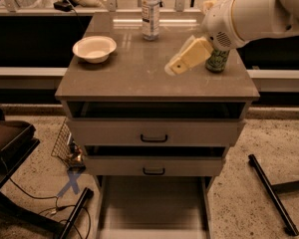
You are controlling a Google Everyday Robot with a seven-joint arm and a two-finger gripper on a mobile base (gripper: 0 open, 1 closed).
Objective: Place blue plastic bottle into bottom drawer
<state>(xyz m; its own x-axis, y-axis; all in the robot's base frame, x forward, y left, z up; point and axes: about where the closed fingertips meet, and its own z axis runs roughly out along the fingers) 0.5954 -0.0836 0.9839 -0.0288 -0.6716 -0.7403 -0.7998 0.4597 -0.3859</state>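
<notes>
The blue plastic bottle (150, 13), clear with a white cap and pale label, stands upright at the back middle of the cabinet top (134, 71). My gripper (174, 67) hangs over the right half of the top, to the right of and nearer than the bottle, apart from it. The green soda can (217, 60) stands just behind my arm, partly hidden. The bottom drawer (152, 203) is pulled out, a flat grey-brown tray with nothing in it.
A white bowl (94, 48) sits on the left of the top. Two upper drawers with black handles (154, 138) are partly pulled out. A dark chair (10, 148) and cables lie at the left on the floor, a black bar (269, 193) at the right.
</notes>
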